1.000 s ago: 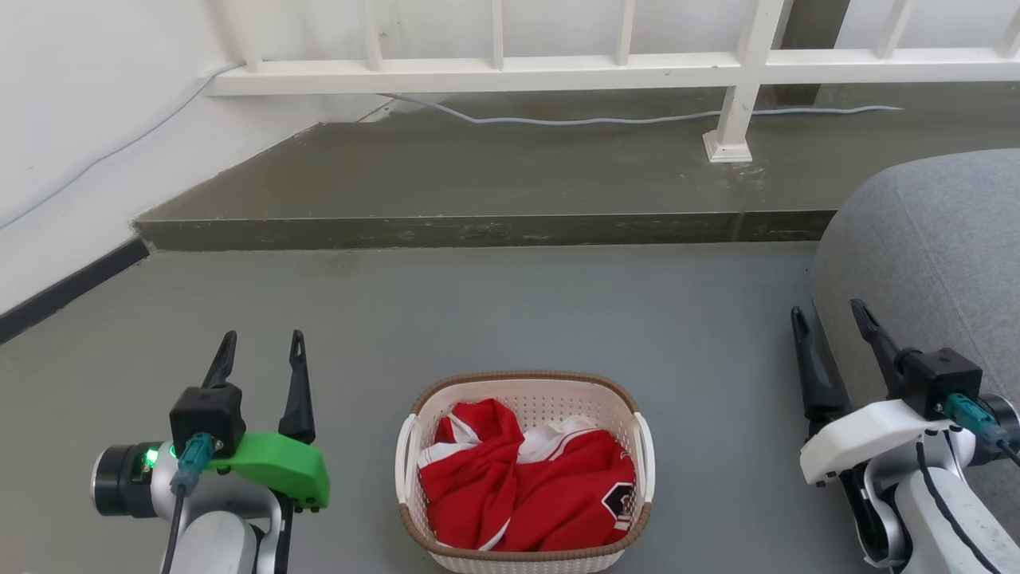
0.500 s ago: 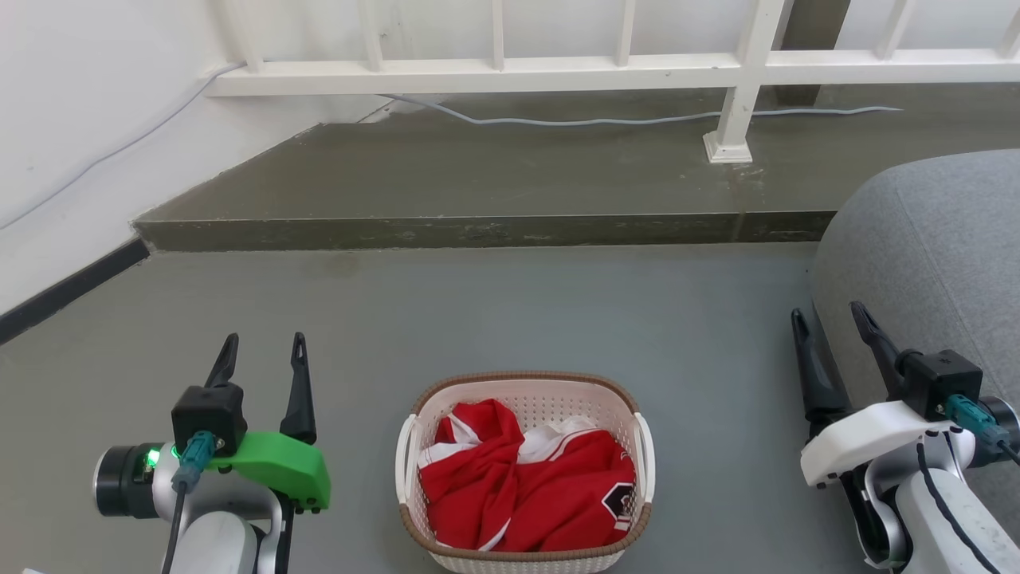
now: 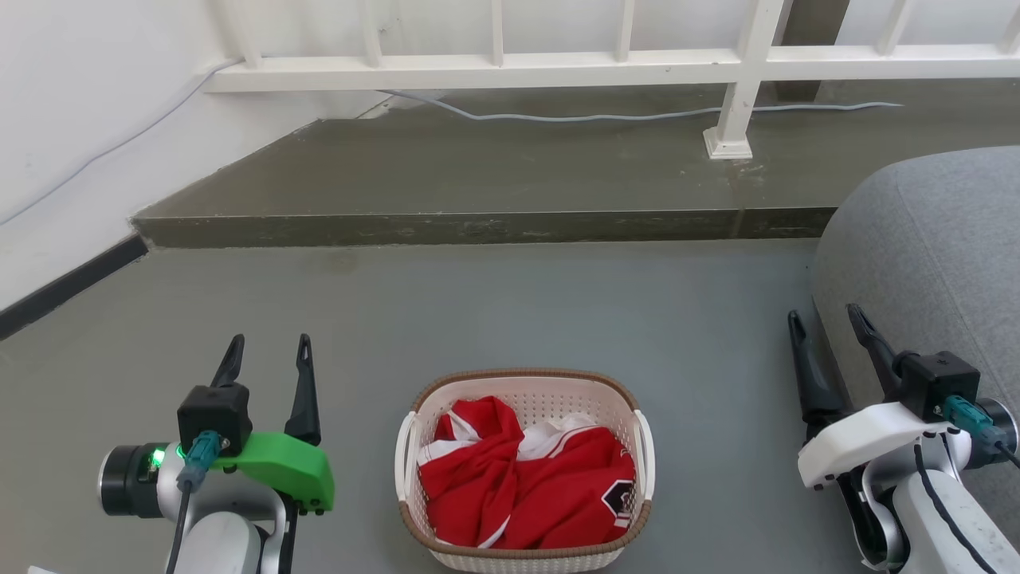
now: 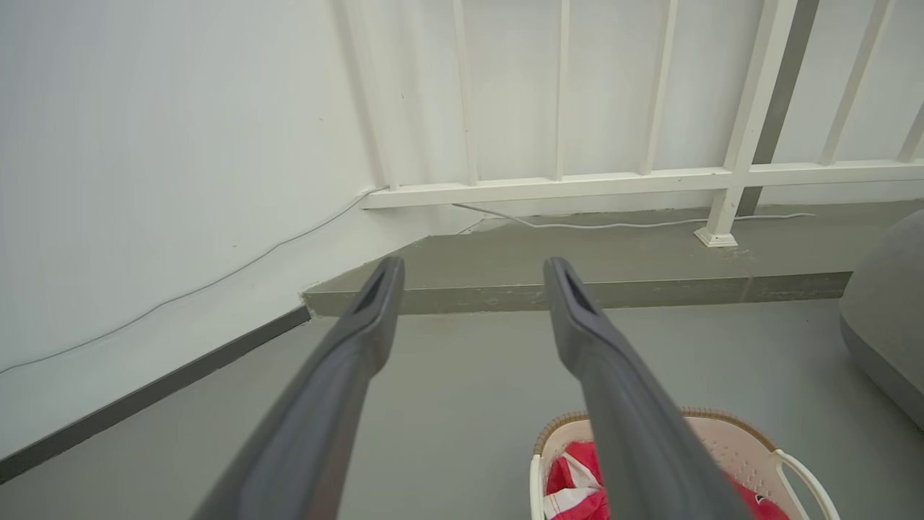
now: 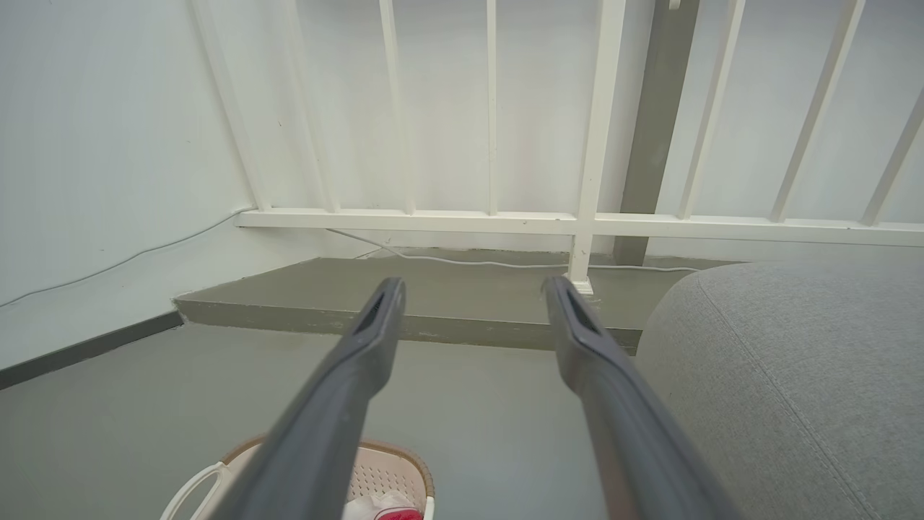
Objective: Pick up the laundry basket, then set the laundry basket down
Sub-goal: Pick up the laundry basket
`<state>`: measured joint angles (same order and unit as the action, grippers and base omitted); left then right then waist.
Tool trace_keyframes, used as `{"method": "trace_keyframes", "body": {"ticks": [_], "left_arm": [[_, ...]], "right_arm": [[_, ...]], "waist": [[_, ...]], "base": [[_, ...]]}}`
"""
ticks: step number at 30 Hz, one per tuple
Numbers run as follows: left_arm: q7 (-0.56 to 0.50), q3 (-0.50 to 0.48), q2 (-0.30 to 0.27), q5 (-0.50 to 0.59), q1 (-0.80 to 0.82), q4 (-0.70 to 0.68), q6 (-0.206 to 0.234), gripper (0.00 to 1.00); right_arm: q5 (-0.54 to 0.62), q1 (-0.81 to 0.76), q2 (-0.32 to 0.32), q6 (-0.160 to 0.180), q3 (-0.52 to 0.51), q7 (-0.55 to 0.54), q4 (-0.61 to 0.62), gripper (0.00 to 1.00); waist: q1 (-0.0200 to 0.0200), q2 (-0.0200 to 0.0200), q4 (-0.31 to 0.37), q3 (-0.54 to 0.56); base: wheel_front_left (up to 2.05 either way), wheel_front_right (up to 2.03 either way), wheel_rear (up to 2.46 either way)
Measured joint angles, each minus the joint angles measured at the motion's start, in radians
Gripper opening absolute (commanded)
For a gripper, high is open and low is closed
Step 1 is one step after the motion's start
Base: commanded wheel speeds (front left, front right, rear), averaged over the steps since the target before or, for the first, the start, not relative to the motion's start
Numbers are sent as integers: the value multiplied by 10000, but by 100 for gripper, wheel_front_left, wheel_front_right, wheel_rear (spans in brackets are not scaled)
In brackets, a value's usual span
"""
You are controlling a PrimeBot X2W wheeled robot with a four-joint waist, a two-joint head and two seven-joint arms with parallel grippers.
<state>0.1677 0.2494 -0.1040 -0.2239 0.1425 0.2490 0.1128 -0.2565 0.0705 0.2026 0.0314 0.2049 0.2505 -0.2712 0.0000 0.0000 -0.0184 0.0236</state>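
Note:
The laundry basket [image 3: 526, 387] is a cream perforated oval with a brown woven rim and white side handles. It stands on the grey floor at the bottom centre of the head view, holding red and white clothing [image 3: 522, 486]. My left gripper [image 3: 269, 352] hovers open to its left, apart from it. My right gripper [image 3: 825, 321] is open to its right, beside the grey cushion. The basket's far rim [image 4: 722, 417] peeks in at the bottom right of the left wrist view, behind the open left gripper [image 4: 471, 271]. In the right wrist view the basket [image 5: 404, 462] lies below the open right gripper [image 5: 473, 289].
A raised concrete step [image 3: 478, 227] crosses the floor ahead, with a white railing [image 3: 733, 80] and a grey cable [image 3: 598, 119] on it. A large grey cushion [image 3: 932, 247] sits at the right. A white wall with a dark skirting [image 3: 72, 283] runs along the left.
My left gripper has shifted slightly rightward and down in the head view. The background has moved up a little. The basket and right arm hold their places.

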Motion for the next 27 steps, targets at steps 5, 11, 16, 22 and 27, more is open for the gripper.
{"method": "trace_keyframes", "body": {"ticks": [5, 11, 16, 22, 27], "left_arm": [[-23, 35, 0, 0, 0, -33, 0, 100], [-102, 127, 2, 0, 1, -173, -2, 100], [-186, 259, 15, 6, 33, -318, -73, 100], [-186, 458, 109, 82, 438, -318, -88, 100], [-186, 531, 211, 84, 711, -244, -173, 100]], "right_arm": [[0, -5, -2, -46, -27, 0, -40, 100], [-35, -5, -13, -88, -29, 0, -50, 100], [-105, 18, -27, -213, -21, 0, -58, 100], [-278, 220, -100, -228, -17, 0, -178, 100], [-345, 619, -105, -316, -33, 0, -276, 100]], "waist": [[0, 0, -3, -76], [0, 0, 14, -378], [0, 0, 42, -833], [0, 0, 87, -1552], [0, 0, 130, -2217]], "base": [[0, 0, 0], [0, 0, 0], [0, 0, 0], [0, 0, 0], [0, 0, 0]]}}
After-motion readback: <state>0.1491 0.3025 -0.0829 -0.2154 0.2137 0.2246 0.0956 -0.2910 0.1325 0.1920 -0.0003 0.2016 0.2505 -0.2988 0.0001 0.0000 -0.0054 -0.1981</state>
